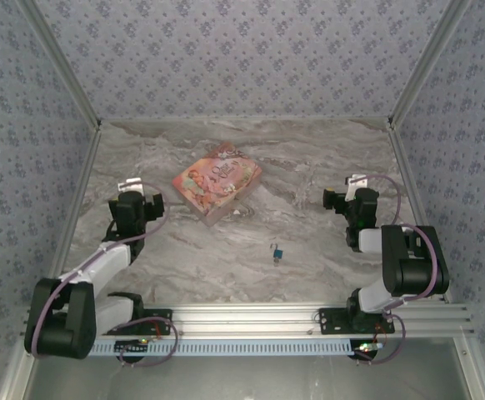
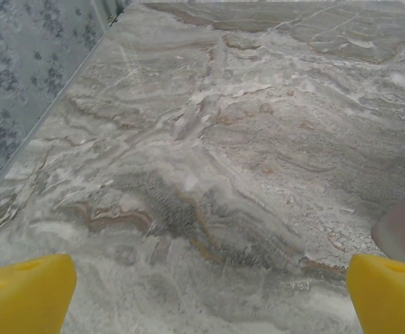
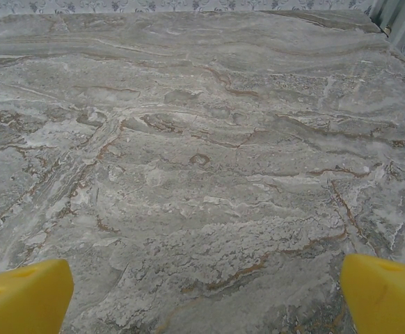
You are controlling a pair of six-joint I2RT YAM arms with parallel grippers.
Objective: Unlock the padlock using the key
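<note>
We see the grey marble table (image 1: 326,158) under the pink box (image 1: 217,182) | left gripper (image 2: 209,296) just left of the box, yellow fingers (image 2: 21,292) spread wide, holding nothing | right gripper (image 3: 206,296) far right of the box, spread wide too, empty | tiny blue padlock (image 1: 277,253) lies near the box's right front, apart from it

the left arm (image 1: 101,262) and right arm (image 1: 409,258) are showing black joint housings on white links, lilac cables (image 1: 432,248) are looping alongside, and fingertips (image 2: 21,292) are showing bright yellow.
</note>
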